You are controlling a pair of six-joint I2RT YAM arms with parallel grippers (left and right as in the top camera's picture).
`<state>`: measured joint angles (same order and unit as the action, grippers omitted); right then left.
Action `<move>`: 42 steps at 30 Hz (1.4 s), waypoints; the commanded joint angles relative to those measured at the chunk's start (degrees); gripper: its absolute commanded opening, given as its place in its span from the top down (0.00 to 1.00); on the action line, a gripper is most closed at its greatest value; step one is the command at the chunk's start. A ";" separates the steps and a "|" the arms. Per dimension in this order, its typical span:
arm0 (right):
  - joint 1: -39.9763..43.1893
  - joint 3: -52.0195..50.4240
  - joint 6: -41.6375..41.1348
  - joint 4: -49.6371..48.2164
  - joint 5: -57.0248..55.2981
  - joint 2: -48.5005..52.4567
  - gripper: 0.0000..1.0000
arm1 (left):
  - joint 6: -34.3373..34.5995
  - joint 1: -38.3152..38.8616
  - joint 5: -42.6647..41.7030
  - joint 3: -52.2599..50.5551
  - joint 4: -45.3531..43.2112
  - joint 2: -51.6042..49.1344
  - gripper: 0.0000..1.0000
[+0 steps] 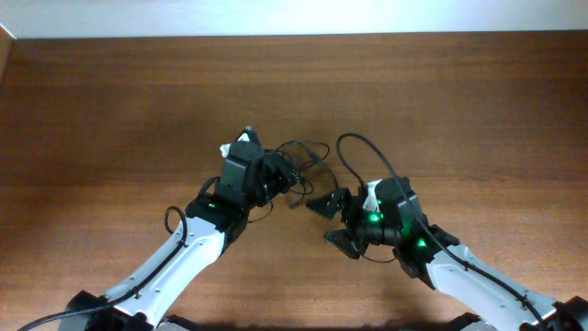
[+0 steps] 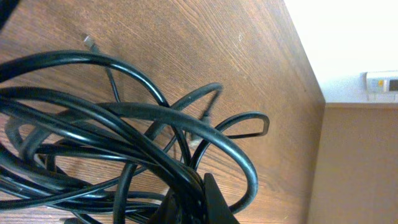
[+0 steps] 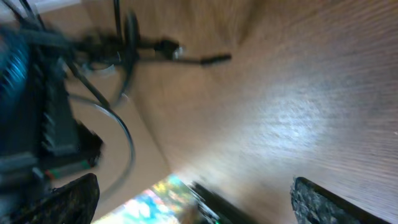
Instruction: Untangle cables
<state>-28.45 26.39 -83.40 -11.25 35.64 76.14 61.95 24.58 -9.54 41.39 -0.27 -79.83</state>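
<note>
The cables (image 1: 301, 162) are a bunch of thin black cords held up above the wooden table (image 1: 138, 101), just ahead of my left gripper (image 1: 283, 175). In the left wrist view the tangled cables (image 2: 124, 118) fill the frame in loops, with a small plug end (image 2: 91, 43) hanging above the wood. My left gripper (image 2: 193, 194) is shut on several strands of the bunch. My right gripper (image 1: 333, 222) stands wide open to the right of the bunch, apart from it. In the blurred right wrist view the right gripper (image 3: 199, 200) has nothing between its fingers, and the cables (image 3: 134, 45) with a plug end (image 3: 216, 60) lie ahead.
A thicker black cable loop (image 1: 369, 150) arcs over the right arm. The left arm's body (image 3: 43, 112) shows close by in the right wrist view. The table's far edge (image 1: 294, 35) meets a white wall.
</note>
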 commanded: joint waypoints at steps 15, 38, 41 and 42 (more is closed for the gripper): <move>0.35 0.31 -25.11 -8.61 -10.86 -0.39 0.37 | -3.80 4.76 0.02 0.02 -2.49 1.33 1.00; 0.28 0.31 -25.09 -10.43 -12.13 3.48 0.91 | -5.64 9.14 -6.16 0.00 -8.98 1.33 1.00; 0.28 0.31 -18.97 -10.40 -12.41 3.74 0.96 | -5.64 9.14 -6.14 0.00 -9.18 1.33 1.00; 0.31 0.31 -14.71 -10.27 -12.39 3.74 0.96 | -5.64 9.14 -6.10 0.00 -9.44 1.33 1.00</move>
<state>-27.88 26.81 -107.63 -22.59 23.90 78.28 56.53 32.88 -10.87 40.27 -7.14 -79.83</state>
